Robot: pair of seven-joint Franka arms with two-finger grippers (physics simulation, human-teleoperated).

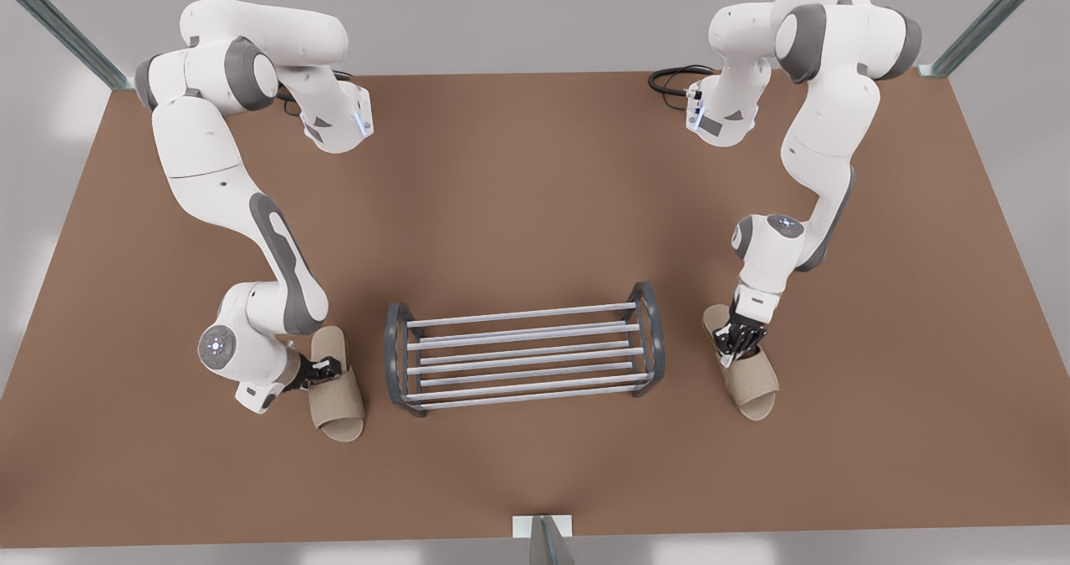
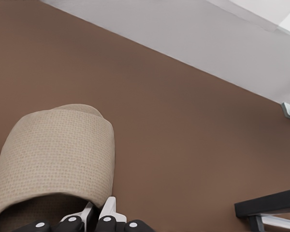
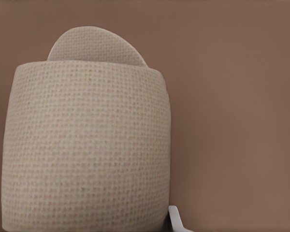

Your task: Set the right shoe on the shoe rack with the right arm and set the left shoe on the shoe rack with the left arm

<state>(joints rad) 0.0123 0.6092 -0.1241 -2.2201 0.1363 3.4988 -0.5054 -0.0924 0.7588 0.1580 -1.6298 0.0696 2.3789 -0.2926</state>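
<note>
My left gripper [image 1: 742, 349] seems pinched on the soft, light left slipper [image 1: 756, 389] at its strap edge. My right gripper [image 1: 330, 371] is against the right slipper [image 1: 338, 406]; I cannot tell its grip.

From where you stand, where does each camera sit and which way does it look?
Front: high up, looking down on the table, rack, both arms and both shoes.
Left wrist: on the arm at the front view's right, looking along the left shoe; left gripper shows.
Right wrist: on the other arm, close on the right shoe, by the right gripper.
Shared: front and left wrist both show the rack.
</note>
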